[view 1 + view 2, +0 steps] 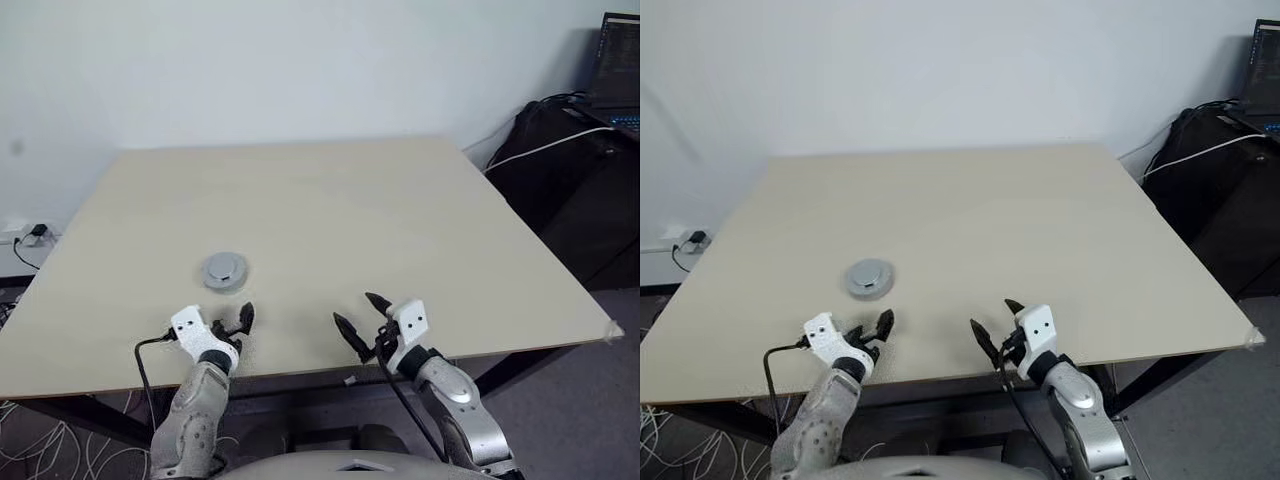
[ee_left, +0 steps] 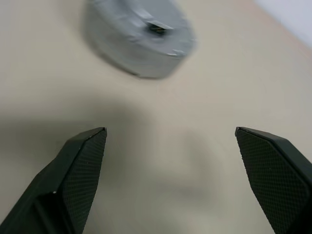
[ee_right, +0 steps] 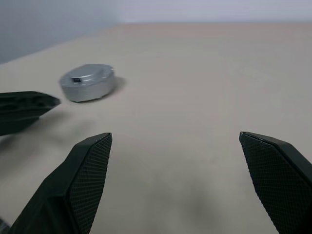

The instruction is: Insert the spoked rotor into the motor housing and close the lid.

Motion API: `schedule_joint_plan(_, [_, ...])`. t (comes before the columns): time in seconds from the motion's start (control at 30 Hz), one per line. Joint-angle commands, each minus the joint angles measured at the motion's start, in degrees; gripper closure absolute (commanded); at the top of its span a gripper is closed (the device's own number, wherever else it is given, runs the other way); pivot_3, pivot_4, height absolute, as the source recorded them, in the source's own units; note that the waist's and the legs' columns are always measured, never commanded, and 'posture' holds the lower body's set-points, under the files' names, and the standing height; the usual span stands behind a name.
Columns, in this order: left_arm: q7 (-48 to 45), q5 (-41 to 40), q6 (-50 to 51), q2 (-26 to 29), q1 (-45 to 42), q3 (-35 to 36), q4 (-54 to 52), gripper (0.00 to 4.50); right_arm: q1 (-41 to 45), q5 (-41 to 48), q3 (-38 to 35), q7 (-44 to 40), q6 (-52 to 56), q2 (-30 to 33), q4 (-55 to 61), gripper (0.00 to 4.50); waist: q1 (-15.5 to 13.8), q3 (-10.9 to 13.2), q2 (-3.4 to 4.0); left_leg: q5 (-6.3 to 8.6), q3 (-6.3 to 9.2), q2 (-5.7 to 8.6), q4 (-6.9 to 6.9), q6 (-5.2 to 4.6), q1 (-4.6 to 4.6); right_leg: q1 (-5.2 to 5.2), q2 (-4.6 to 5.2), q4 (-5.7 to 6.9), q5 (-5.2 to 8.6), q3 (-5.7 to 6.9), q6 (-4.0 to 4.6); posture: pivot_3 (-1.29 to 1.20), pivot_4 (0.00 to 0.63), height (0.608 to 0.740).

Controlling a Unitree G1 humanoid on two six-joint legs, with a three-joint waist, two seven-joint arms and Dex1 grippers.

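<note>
I see a wide, pale beige bench point(image 1: 400, 220) standing before a plain white wall point(image 1: 300, 60), with dark bags and a laptop off to the right and cables by the floor at left. On the bench's near-left part sits the lid point(image 1: 225, 271), a silver-grey round metal disc with a raised central hub, closed over a low round body. My left tool point(image 1: 232, 325) hangs just short of it, fingers apart and empty. My right tool point(image 1: 358, 318) is well apart to the right, fingers spread, empty.

The lid point(image 3: 88, 82) looks like smooth matt silver-grey metal; the table point(image 1: 400, 230) is matt beige, perhaps laminate; the fingertips point(image 3: 85, 180) are black, finely textured.
</note>
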State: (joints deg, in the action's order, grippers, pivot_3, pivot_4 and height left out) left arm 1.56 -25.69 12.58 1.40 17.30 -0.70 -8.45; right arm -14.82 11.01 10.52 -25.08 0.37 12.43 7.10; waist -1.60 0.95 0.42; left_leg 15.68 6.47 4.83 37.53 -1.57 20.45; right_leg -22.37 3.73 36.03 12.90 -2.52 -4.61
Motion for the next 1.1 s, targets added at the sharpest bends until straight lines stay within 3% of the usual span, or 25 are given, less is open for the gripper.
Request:
schedule_joint_plan(0.03, [-0.38,11.38,-10.23,1.48,0.83,-2.67,-0.81,0.03,-0.96,-2.62,-1.53,3.51,-4.7,-1.59,-0.52,0.0,-0.04,0.05,0.03,0.0,0.0,-0.01,-0.02,0.0,0.02,-0.02,0.01,0.0,0.01,0.0,0.02,0.0,0.0,0.74])
schedule_joint_plan(0.17, [2.4,22.67,-18.69,2.53,1.96,-4.76,2.52,0.03,-2.5,-6.57,-4.28,10.24,-10.12,-4.12,-1.39,0.0,-0.13,0.12,0.14,0.01,-0.01,-0.02,-0.07,0.0,0.06,-0.1,0.02,-0.01,0.02,-0.01,0.03,0.0,0.0,0.74])
schedule_joint_plan(0.3, [1.95,26.17,-25.49,2.36,2.86,-5.42,4.32,0.03,-4.88,-8.55,-4.42,11.83,-13.48,-4.49,-0.86,0.0,-0.22,0.15,0.09,0.01,-0.01,-0.01,-0.07,-0.01,0.1,-0.12,0.04,-0.02,0.03,0.02,0.02,0.0,0.0,0.74])
schedule_joint_plan(0.5, [-1.96,26.31,-28.08,3.07,3.93,-6.23,4.1,0.03,-6.82,-8.43,-3.96,12.11,-13.06,-5.15,2.33,0.0,0.03,0.25,0.26,0.02,-0.01,-0.04,-0.11,-0.02,0.1,-0.13,0.08,0.0,0.07,0.04,0.05,0.0,0.0,0.74])
schedule_joint_plan(1.1, [-1.83,27.33,-26.93,1.48,4.58,-5.09,5.08,0.03,-7.69,-9.6,-0.99,14.36,0.26,-6.18,14.72,0.0,-0.15,0.29,0.23,0.02,0.02,-0.07,-0.11,-0.03,0.12,-0.14,0.07,0.0,0.09,0.13,0.06,0.0,0.0,0.74])
